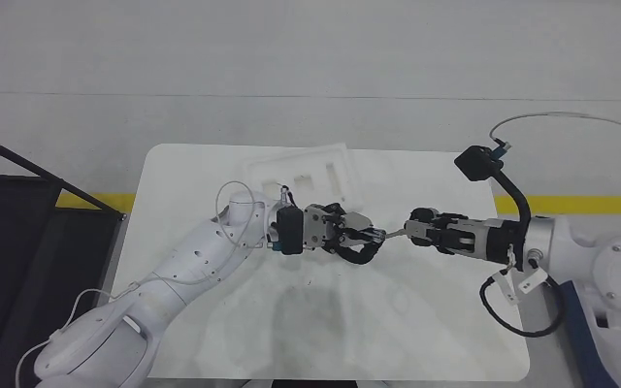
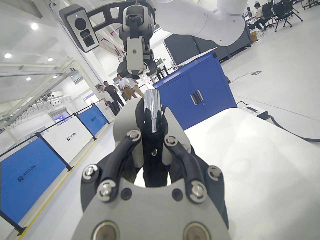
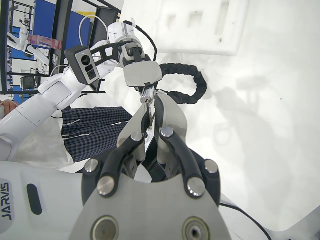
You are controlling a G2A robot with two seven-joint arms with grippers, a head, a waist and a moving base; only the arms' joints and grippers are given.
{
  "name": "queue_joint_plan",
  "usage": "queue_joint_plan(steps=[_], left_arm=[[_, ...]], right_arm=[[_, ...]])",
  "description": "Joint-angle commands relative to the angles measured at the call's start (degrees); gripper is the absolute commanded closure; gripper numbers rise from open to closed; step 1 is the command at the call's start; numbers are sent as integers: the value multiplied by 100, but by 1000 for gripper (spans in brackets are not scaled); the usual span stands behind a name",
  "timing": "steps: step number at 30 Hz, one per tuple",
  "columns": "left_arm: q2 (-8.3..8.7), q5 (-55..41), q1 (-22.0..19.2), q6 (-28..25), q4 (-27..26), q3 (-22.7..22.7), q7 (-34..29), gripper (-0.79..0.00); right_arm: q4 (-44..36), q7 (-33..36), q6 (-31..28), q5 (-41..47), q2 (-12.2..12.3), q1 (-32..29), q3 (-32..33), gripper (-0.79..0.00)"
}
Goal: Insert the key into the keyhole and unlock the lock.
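Foam tray (image 1: 291, 160) at table's (image 1: 437, 310) far edge

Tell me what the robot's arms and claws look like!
The left arm and right arm are smooth white tubes. The left gripper and right gripper have grey plates, black links, shiny bolts and pale fingers. Each wrist carries a black camera. A black cable loops off the right arm.

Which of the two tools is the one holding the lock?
The left tool: it is shut on the lock, a chrome cylinder with a black cable loop attached. The right tool pinches the thin key instead.
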Motion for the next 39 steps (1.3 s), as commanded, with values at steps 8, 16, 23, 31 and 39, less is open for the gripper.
queue_joint_plan(steps=[8, 16, 23, 31, 39], left_arm=[[-42, -326, 116, -42, 48, -155, 6, 0], [-44, -565, 117, -156, -278, -169, -108, 0], [-62, -547, 30, -260, -379, 20, -212, 0], [-85, -583, -63, -241, -296, 185, -193, 0], [-81, -648, -160, -208, -259, 340, -159, 0]], right_arm=[[144, 186, -22, -168, 79, 41, 71, 0], [296, 126, -150, 47, 94, -21, -148, 0], [324, 102, -236, 339, 98, 34, -314, 0], [298, 180, -241, 626, 117, 112, -415, 0], [316, 120, -267, 734, 132, 229, -557, 0]])
